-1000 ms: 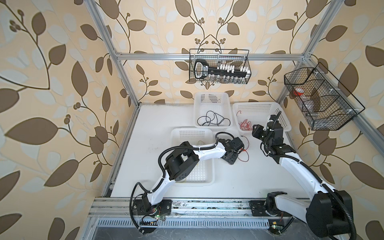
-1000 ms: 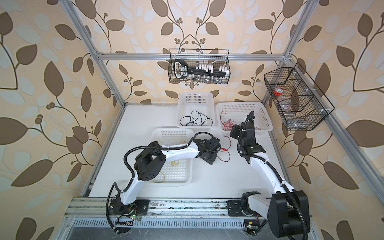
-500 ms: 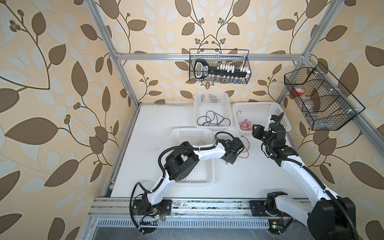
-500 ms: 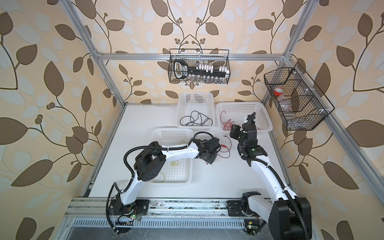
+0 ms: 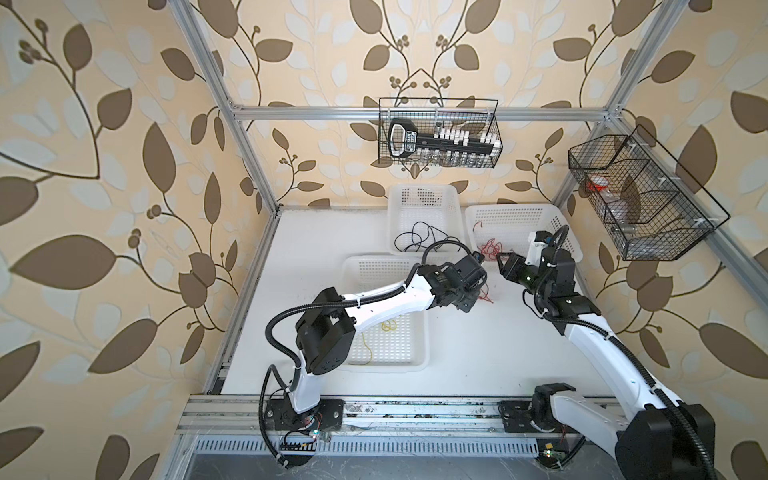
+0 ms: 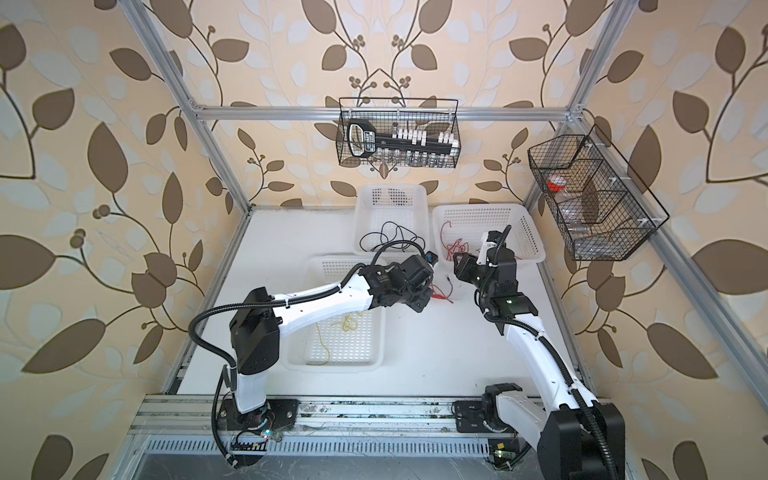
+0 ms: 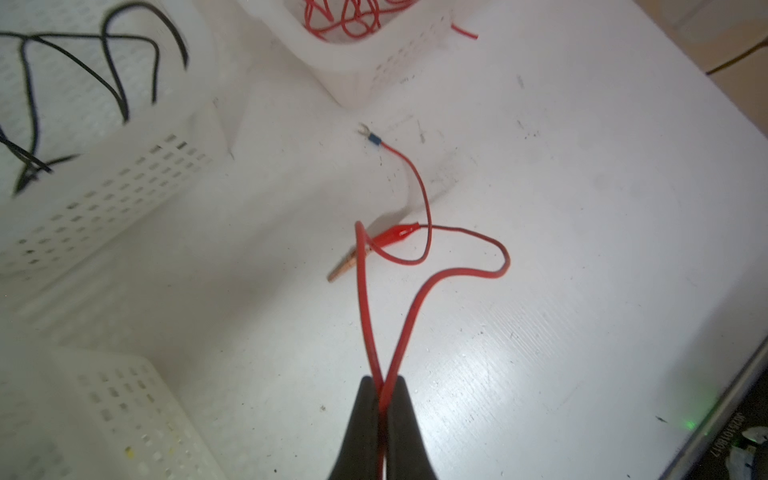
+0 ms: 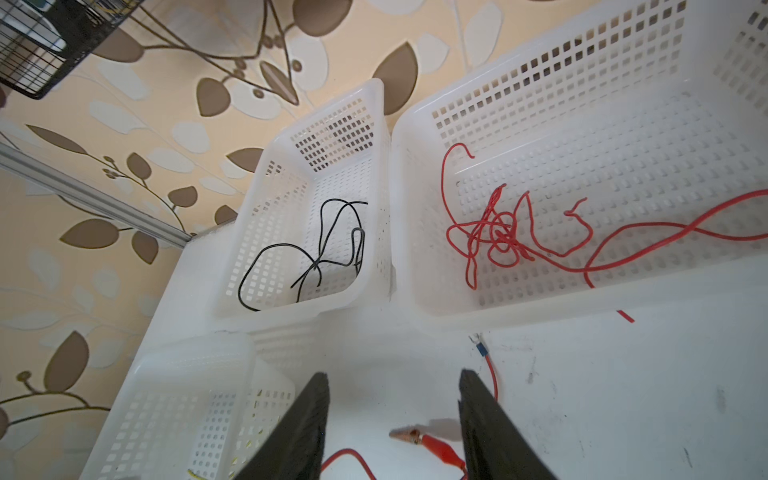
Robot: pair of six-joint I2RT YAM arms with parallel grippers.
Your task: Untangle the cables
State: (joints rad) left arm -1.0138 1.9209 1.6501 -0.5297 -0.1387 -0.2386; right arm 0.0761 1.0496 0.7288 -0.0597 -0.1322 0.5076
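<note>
Since the left gripper (image 7: 383, 384) has just clamped shut on the red cable (image 7: 505, 262), whose ends still lie on the table (image 7: 582, 249) beside the baskets (image 7: 399, 58), it is already being lifted clear; the right gripper (image 8: 392, 374) stands apart, empty.

The left arm (image 5: 386, 299) stretches toward 2 o'clock, left gripper (image 7: 380, 384) pinched tight — right arm (image 5: 594, 332) leans toward 11 o'clock, right gripper (image 8: 392, 380) parted, aimed at 9 o'clock.

Non-task kit: white table (image 5: 478, 345), aluminium frame (image 5: 332, 111), leaf wallpaper (image 5: 104, 166).
Back basket (image 5: 424, 195) and right basket (image 5: 515, 216) side by side at the rear, front basket (image 5: 386, 368) nearer; back wire rack (image 5: 440, 162) and side wire rack (image 5: 665, 237) hang off the frame.
</note>
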